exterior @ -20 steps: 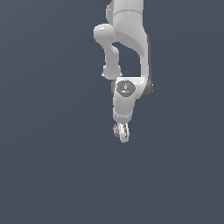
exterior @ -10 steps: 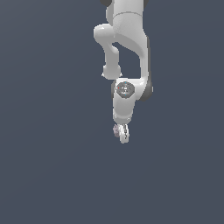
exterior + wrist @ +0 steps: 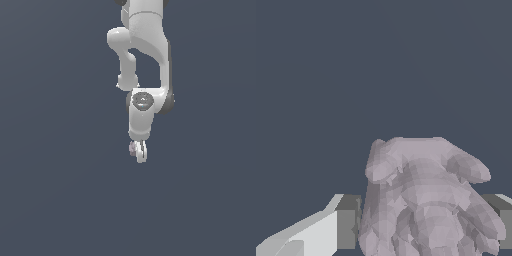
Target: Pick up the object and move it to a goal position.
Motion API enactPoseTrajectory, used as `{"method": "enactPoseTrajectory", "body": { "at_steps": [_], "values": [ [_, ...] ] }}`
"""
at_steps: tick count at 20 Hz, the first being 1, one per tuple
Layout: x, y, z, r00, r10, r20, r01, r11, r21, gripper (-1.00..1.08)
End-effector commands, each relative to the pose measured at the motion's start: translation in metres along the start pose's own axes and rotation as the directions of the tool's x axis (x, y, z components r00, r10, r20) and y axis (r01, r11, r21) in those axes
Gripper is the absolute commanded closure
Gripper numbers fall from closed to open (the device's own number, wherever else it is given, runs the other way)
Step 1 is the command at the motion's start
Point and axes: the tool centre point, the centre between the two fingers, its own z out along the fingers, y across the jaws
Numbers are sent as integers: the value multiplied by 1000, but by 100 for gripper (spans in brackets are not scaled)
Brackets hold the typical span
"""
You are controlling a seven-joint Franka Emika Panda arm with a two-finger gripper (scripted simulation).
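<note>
The object [image 3: 426, 200] is a knobbly greyish-mauve lump, filling much of the wrist view between two grey-tipped fingers [image 3: 347, 220]. In the exterior view the white arm hangs down from above, and my gripper [image 3: 138, 151] is shut on the object [image 3: 133, 148], which shows only as a small mauve patch beside the white fingers. The lump is held in the air against the plain dark grey backdrop. No goal marker shows in either view.
Only the flat dark grey-blue background surrounds the arm in the exterior view. The arm's upper links [image 3: 142, 45] run out of the picture at the top.
The arm and the held object stay almost where they were; at most a slight shift of the gripper.
</note>
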Motion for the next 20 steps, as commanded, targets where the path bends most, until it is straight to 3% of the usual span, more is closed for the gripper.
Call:
{"method": "enactPoseTrajectory", "body": {
  "at_steps": [1, 10, 20],
  "values": [
    [2, 2, -6, 1000, 0, 1, 0, 1000, 1, 108],
    [19, 18, -55, 1000, 1, 3, -1, 1000, 0, 108],
    [53, 49, -148, 1000, 2, 4, -2, 1000, -1, 108]
  ]
}}
